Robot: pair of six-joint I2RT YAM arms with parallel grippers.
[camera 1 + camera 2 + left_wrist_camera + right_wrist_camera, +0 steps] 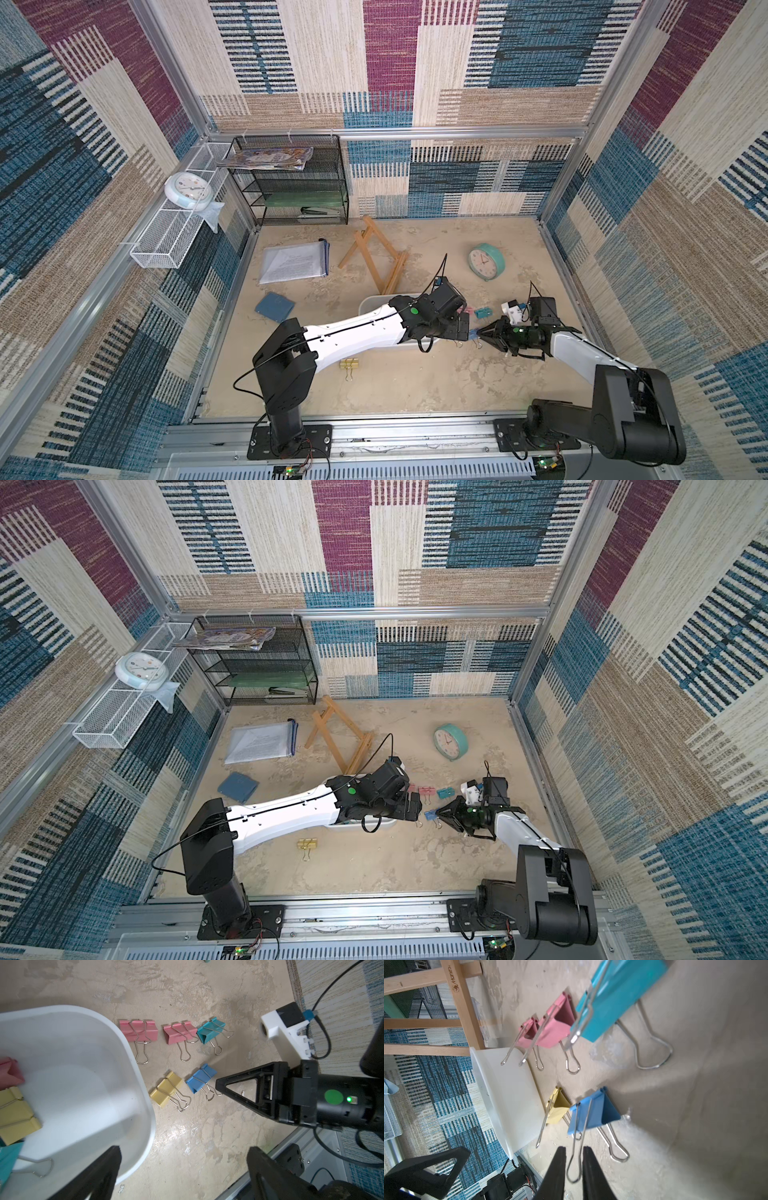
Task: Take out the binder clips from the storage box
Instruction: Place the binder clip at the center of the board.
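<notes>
- While blue clip (591, 1109) is lying just ahead, R claw (574, 1148) is straddling its handle, released: prob. drop-off.
- L claw (184, 1153) is gaping empty over storage box (143, 1084) edge, prob. for binder clips (16, 1113) inside.

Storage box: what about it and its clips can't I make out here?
Both top views: the left arm covers most of the storage box; its contents are hidden.
Left wrist view: the picture's edge cuts off the box, so the binder clips inside cannot be counted.
Right wrist view: only its outer wall shows.
</notes>
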